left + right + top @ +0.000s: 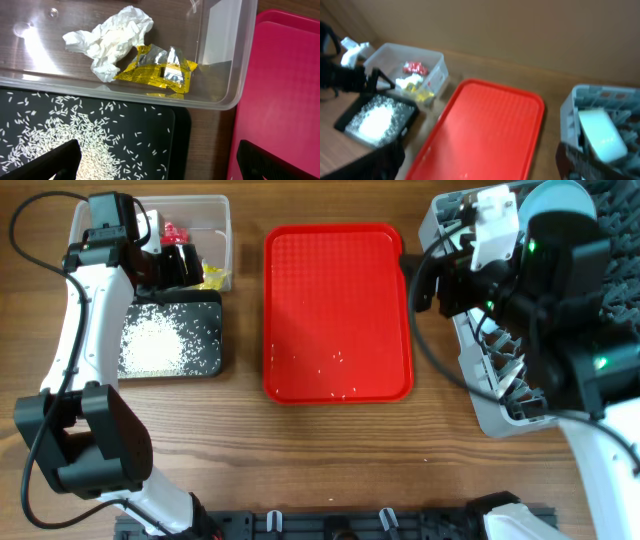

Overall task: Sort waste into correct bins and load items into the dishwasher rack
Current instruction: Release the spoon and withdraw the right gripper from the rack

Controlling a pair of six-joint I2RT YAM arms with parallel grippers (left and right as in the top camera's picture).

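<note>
Waste sorting looks unfinished, judging by the scattered grains.
Left gripper (160,165) hangs spread and empty over the black tray (182,130) of grains (60,145); beyond, white wrapper (112,40) and yellow wrapper (160,70) lie in the clear tub (220,95). Stray grains (340,358) on the red tray (340,280) probably need clearing next. Farthest, the right gripper (482,162), also spread and empty, hovers by the dishwasher rack (480,380), whose load is mostly hidden.

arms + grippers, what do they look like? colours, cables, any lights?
Left arm and right arm: white links, black joint housings, loose black cables. The right arm shows three green lights. The fingers are plain black on both.
</note>
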